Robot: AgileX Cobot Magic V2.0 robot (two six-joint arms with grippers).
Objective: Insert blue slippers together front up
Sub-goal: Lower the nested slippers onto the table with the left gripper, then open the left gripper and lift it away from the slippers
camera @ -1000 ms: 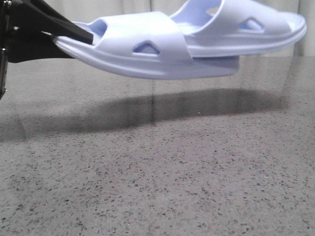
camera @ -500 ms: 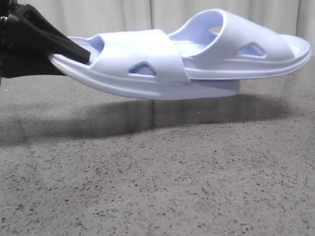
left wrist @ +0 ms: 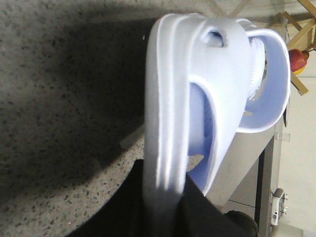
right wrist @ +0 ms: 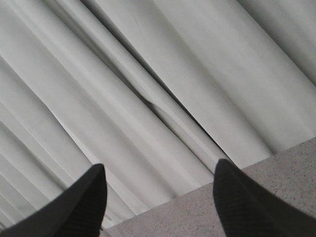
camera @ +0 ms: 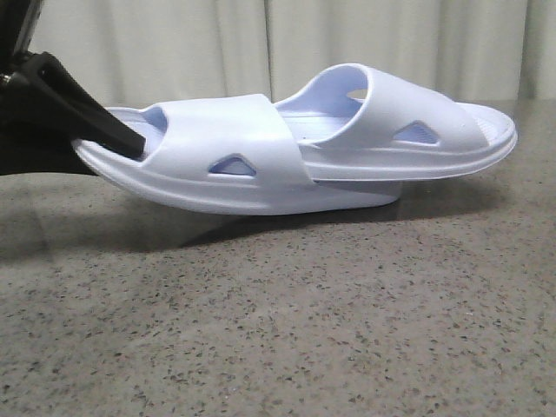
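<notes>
Two blue slippers are joined in the front view. The nearer slipper [camera: 217,165] lies level with its strap up. The other slipper [camera: 408,130] pokes out to the right, its end tucked under the first one's strap. My left gripper [camera: 104,152] is shut on the left end of the nearer slipper's sole, holding the pair low over the table; I cannot tell whether they touch it. In the left wrist view the held slipper [left wrist: 168,98] runs away from my left gripper [left wrist: 168,197], with the second slipper [left wrist: 269,74] beyond. My right gripper [right wrist: 160,173] is open, with nothing between its fingers.
The grey speckled table [camera: 278,330] spreads below the slippers, with a pale curtain [camera: 174,52] behind it. The left wrist view shows the table's edge [left wrist: 256,148] and, beyond it, a wooden frame with a red object [left wrist: 298,59].
The left gripper has come down with the joined slippers, from high in the view to just above the table, and shifted slightly left. Their shadow has closed up beneath them.
</notes>
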